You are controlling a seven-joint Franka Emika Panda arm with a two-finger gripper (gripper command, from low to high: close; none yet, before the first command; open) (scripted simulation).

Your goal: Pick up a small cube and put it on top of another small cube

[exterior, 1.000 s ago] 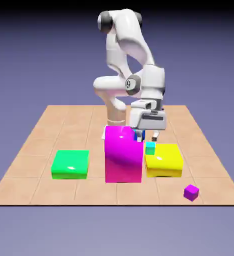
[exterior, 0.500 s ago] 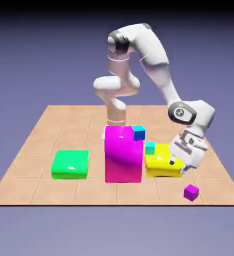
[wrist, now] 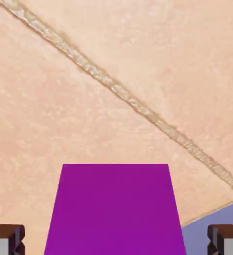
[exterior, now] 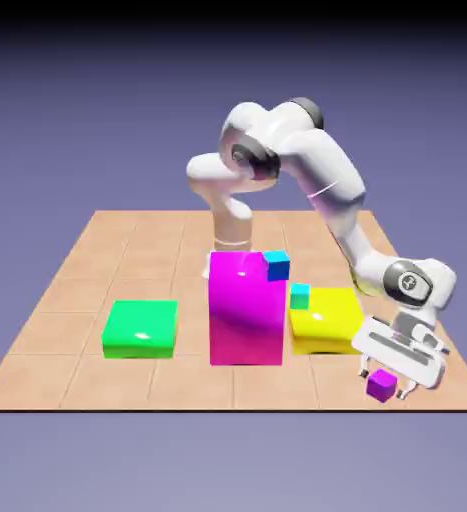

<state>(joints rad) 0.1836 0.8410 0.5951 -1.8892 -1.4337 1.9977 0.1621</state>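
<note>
Your gripper (exterior: 386,385) is lowered around the purple cube (exterior: 381,385), which sits on the tiled table (exterior: 127,250) near its front corner. In the hand view the cube (wrist: 116,209) fills the space between the fingertips (wrist: 6,239), with a clear gap on each side, so the fingers stand apart and are not yet clamped. Behind the hand you see a yellow block (exterior: 327,318), a cyan cube (exterior: 299,296) and a magenta block (exterior: 245,310).

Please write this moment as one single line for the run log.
phase: pre-grasp | gripper: open, straddling purple cube | cube: on table, near front edge | not lifted | cyan cube: on yellow block
</note>
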